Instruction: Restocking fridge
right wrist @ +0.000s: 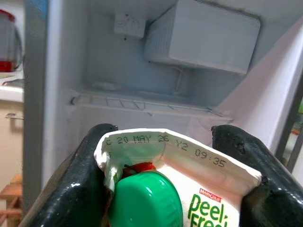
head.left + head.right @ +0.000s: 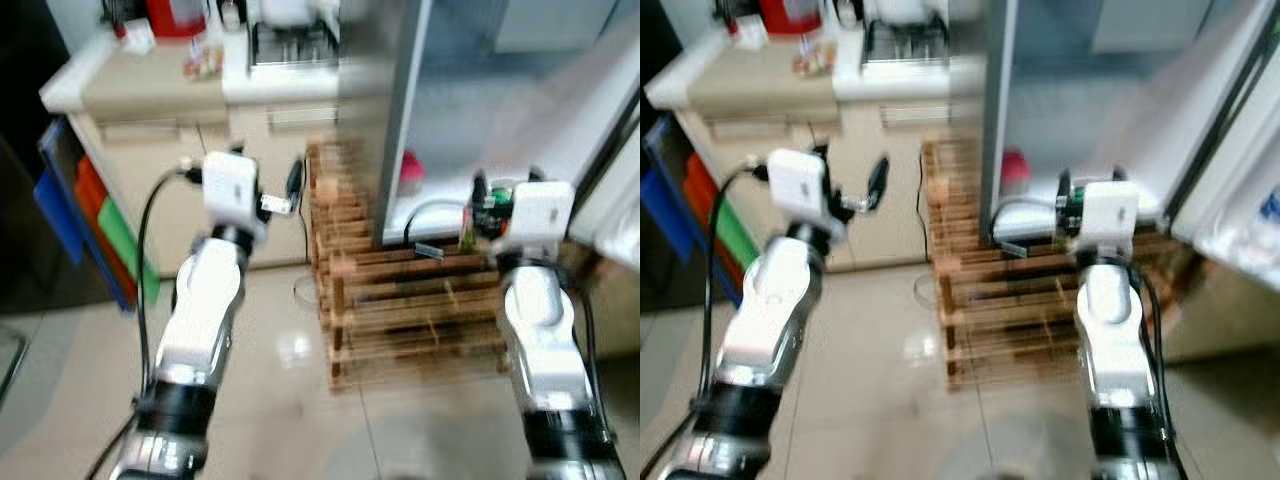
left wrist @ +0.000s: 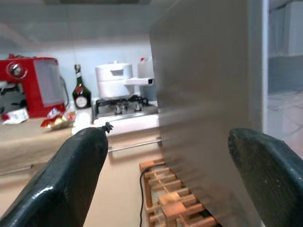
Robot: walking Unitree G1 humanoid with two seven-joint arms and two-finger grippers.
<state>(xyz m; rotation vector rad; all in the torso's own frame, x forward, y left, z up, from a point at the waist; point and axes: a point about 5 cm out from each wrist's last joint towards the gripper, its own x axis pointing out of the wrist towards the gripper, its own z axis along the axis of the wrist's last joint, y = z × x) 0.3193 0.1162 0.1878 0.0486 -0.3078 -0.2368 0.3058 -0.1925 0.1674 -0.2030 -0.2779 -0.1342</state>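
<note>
**Carton held ready before the open fridge**

Carton (image 1: 180, 189) in the right wrist view: a juice carton with a green screw cap and a printed date along its folded top sits pinched between the two black fingers (image 1: 78, 184) of the right gripper (image 1: 165, 179). It is held upright with its cap facing away from the fridge (image 1: 142, 71), which suits sliding it straight onto the wire shelf (image 1: 147, 105) ahead. A white box-shaped compartment hangs in the upper interior.

Left wrist view: the left gripper (image 3: 165, 179) has its fingers spread wide with nothing between them, pointing at the grey side of the fridge. This arm appears to be in reserve, not carrying stock. Beyond lie a counter (image 3: 33, 137) with a red appliance (image 3: 33, 85), a dark bottle (image 3: 81, 92), a white pot and a gas hob (image 3: 124, 105).

Head views (blurred): both white arms reach forward, the right one toward the fridge opening with the carton at its tip (image 2: 472, 222), the left one (image 2: 292, 190) raised near the cupboard fronts. The fridge stands on a wooden pallet (image 2: 420, 310) over a pale tiled floor (image 2: 280, 420). Something pink (image 2: 410, 172) lies low inside the fridge. Blue, orange and green boards (image 2: 95, 225) lean beside the counter.
</note>
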